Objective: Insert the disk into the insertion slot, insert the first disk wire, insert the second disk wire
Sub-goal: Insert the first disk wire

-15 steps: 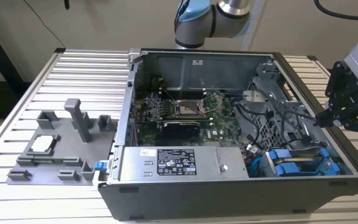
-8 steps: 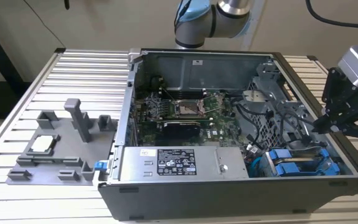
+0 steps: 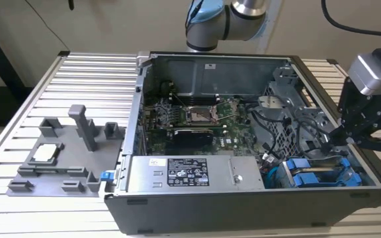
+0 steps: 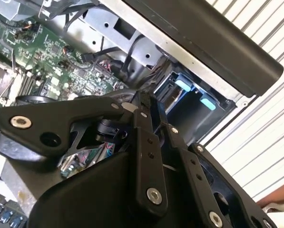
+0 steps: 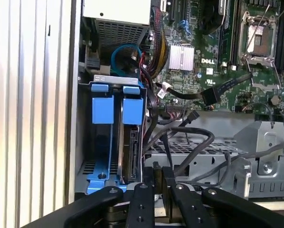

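Disk [image 5: 131,152] sits edge-on inside the insertion slot [image 5: 103,79], a narrow grey sheet-metal bay at the corner of the open PC case [image 3: 243,213]. Its bright blue plastic carrier has two squarish end tabs facing out. In the exterior view the disk [image 3: 313,177] shows as blue tabs low in the case, towards that view's right. The label side is hidden, w/ just the thin dark edge and connector strip visible.

Table [image 3: 78,79] is ribbed aluminium. A grey moulded fixture [image 3: 65,158] lies on it beside the case. Inside the case are a green motherboard [image 3: 197,114], a grey box w/ white-and-black sticker [image 3: 190,173] and loose black wires [image 5: 189,137] draped over a perforated panel [image 5: 199,156].

Gripper [image 5: 158,173] is black, w/ bolted link arms, and is cut off at the frame edge in both wrist views. Its fingers are drawn almost together. Can't tell whether a wire is pinched between them, as the cables cross right there.

Arm [image 3: 227,22] comes in from behind the case. The gripper [image 3: 341,138] hangs over the case's wall on the exterior view's right, near the disk bay, w/ its tip angled into the case.
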You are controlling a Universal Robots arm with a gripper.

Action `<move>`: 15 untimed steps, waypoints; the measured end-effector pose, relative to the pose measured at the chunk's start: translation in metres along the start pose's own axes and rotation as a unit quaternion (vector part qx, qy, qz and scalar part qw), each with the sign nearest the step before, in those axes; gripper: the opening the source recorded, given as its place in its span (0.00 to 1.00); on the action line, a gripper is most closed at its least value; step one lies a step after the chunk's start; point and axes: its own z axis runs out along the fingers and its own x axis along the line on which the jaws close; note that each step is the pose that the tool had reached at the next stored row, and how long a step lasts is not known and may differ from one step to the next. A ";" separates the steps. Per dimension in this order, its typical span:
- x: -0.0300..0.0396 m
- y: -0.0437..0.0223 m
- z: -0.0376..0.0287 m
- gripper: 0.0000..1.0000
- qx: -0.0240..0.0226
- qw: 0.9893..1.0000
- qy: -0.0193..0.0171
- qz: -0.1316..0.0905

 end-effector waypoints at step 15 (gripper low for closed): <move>0.0010 0.0026 0.0056 0.19 0.005 1.000 0.004 0.007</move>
